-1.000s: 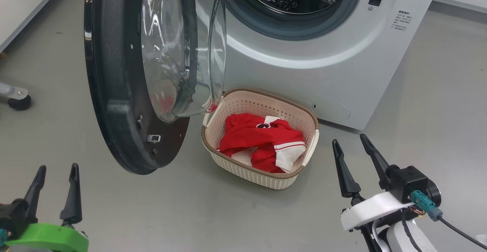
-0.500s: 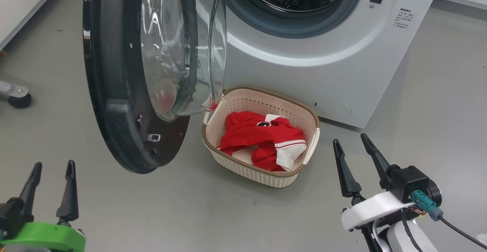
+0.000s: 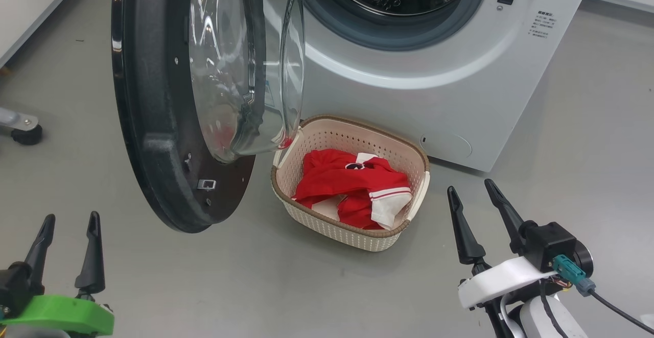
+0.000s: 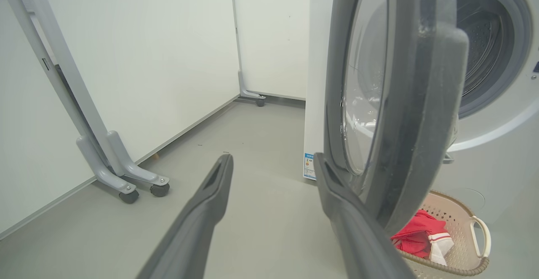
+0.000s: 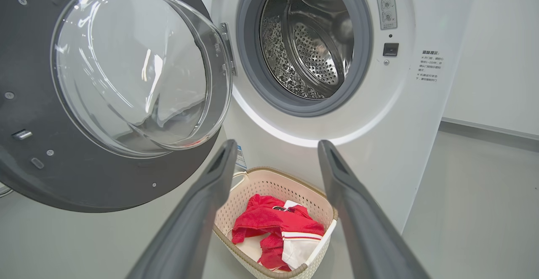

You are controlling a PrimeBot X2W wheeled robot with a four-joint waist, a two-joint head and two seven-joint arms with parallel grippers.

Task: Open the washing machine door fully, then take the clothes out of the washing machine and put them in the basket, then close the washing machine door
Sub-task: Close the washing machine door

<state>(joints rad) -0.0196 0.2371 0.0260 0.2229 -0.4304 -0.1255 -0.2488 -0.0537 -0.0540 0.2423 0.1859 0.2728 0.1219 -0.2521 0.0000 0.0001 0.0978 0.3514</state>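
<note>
Unloading looks done: clothes (image 3: pixel 352 185) in basket (image 3: pixel 347 233), drum (image 5: pixel 311 38) looks empty. Left pincer (image 3: pixel 71 216) and right pincer (image 3: pixel 469 185) both apart, empty. Next: push the open door (image 3: pixel 153 123) shut.

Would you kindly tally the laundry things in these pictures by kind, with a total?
washing machine: 1
washing machine door: 1
basket: 1
heap of red clothes: 1
Total: 4

On the washing machine (image 5: pixel 404 114), at two o'clock from the drum mouth (image 5: pixel 307 43), a grey sticker (image 5: pixel 382 3) bears a red warning triangle and pictograms. At four o'clock stands a block of Chinese print (image 5: pixel 429 65), and at seven o'clock a blue sticker (image 5: pixel 240 157), both too small to read.
</note>
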